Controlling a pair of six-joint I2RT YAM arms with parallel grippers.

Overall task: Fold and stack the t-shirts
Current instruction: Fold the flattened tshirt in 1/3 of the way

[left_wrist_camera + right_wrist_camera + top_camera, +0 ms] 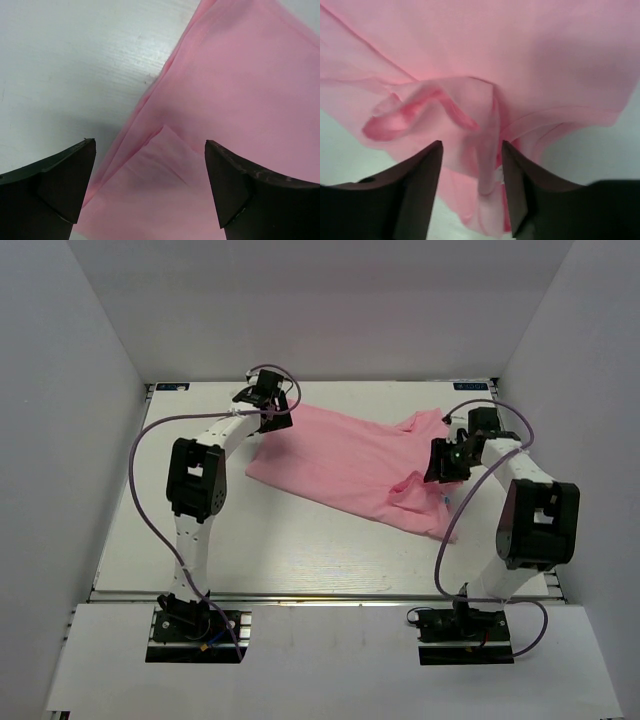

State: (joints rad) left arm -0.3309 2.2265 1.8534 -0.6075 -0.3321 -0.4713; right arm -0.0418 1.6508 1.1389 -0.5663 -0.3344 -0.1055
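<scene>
T-shirt (350, 465), plain pink; blue corner stickers (172, 386) illegible

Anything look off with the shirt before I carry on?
Yes. The t-shirt lies askew, diagonal across the table, and its end by the right end effector is bunched into a raised crumple, a fabric ridge running between the parted jaws. The corner under the left end effector lies flat in layers.

T-shirt (340, 465) on table (250, 550), toward far edge.
</scene>
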